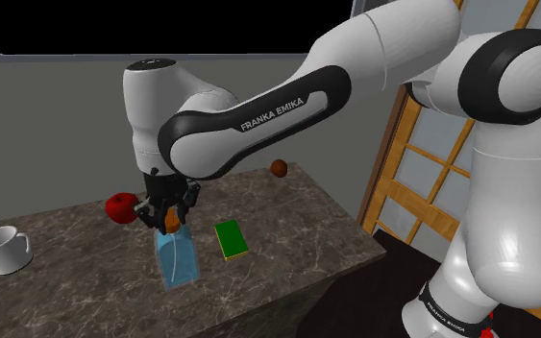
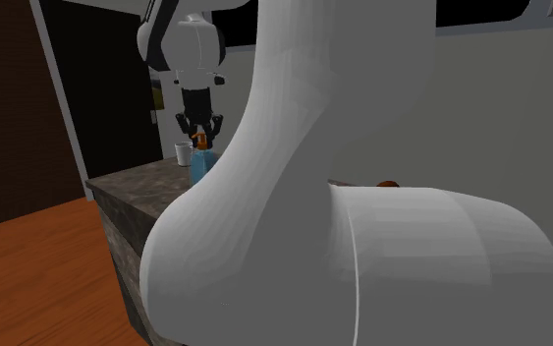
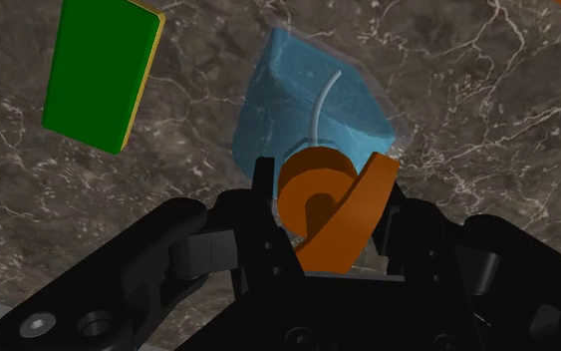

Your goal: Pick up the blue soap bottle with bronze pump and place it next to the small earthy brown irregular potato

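Observation:
The blue soap bottle stands upright under my gripper, near the front of the dark marble counter. My black fingers clasp its orange-bronze pump from both sides, above the blue body. I cannot tell whether the bottle's base still touches the counter. The small brown potato lies at the counter's far edge, well off toward the shoulder view's right. From the second exterior view, the gripper hangs over the bottle, with the potato far to the right.
A green block lies flat just to the right of the bottle in the shoulder view. A red apple sits behind the gripper to the left, and a white mug stands at the counter's left end. The counter drops off to the right.

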{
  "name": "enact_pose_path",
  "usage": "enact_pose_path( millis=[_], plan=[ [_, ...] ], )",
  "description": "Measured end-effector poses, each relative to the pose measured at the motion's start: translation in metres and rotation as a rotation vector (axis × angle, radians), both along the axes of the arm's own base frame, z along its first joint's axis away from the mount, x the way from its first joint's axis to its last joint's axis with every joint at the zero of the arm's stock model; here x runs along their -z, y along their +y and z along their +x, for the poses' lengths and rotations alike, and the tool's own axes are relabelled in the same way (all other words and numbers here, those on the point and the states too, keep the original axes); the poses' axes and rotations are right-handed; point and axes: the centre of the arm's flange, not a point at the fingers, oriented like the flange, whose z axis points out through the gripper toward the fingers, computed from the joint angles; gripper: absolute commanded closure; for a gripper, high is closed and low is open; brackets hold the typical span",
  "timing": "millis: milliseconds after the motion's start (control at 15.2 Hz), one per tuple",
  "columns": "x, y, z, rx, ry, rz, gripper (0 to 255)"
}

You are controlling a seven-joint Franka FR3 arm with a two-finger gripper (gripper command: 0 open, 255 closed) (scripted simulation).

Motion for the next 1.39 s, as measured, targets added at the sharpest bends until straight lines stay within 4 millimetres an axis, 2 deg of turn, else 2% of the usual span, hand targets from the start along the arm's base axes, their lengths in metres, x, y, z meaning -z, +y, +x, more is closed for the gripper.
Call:
enact_pose_path(
  millis=[1386],
  plan=[
    [-0.11,0.0,0.0,0.0,0.0,0.0,255]
  ],
)
